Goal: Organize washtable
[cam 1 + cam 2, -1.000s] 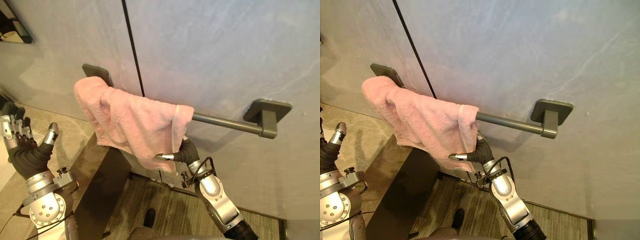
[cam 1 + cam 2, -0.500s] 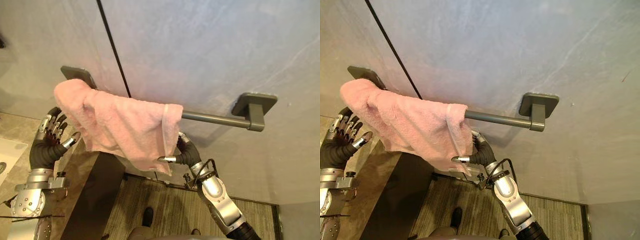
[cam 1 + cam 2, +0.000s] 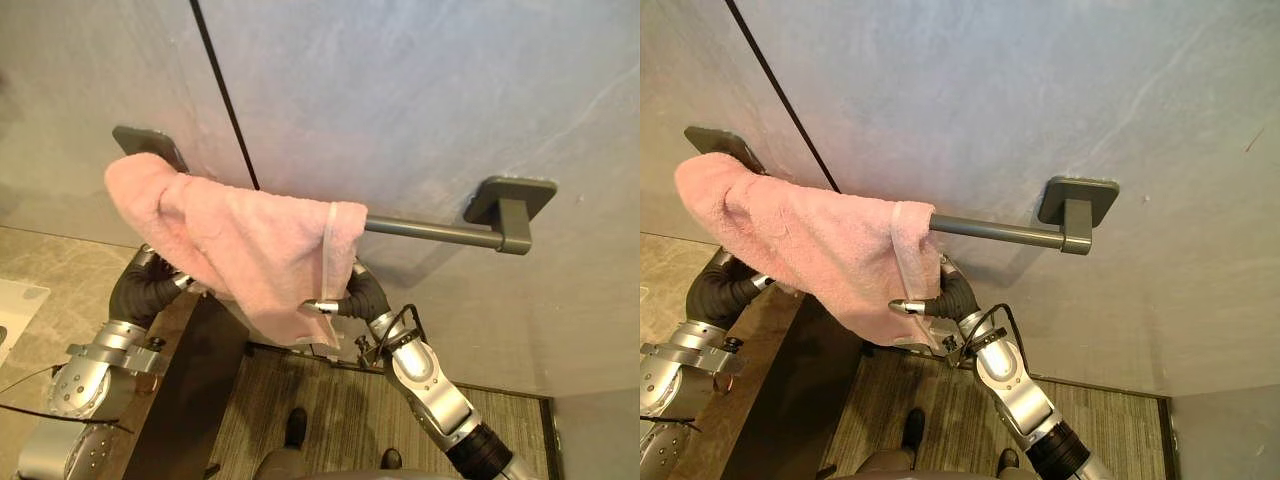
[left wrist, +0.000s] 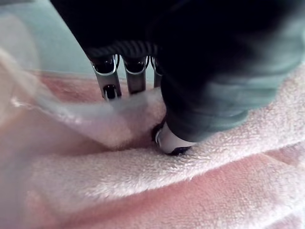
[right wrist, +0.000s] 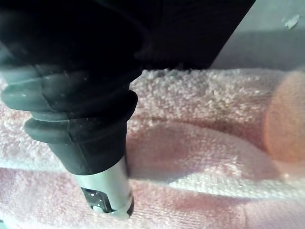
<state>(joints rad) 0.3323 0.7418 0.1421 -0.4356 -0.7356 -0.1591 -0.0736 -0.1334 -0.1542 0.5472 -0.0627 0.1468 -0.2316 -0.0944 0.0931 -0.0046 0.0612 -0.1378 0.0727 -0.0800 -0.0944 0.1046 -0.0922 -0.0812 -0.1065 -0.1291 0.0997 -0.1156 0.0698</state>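
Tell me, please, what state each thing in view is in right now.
pink towel: draped over the bar's left end, bunched rather than spread flat.
towel bar: fixed to the wall, its right half bare.
left hand: up against the towel's lower left edge; grip hidden by the cloth.
right hand: at the towel's lower right corner, thumb lying across its front; grip hidden.
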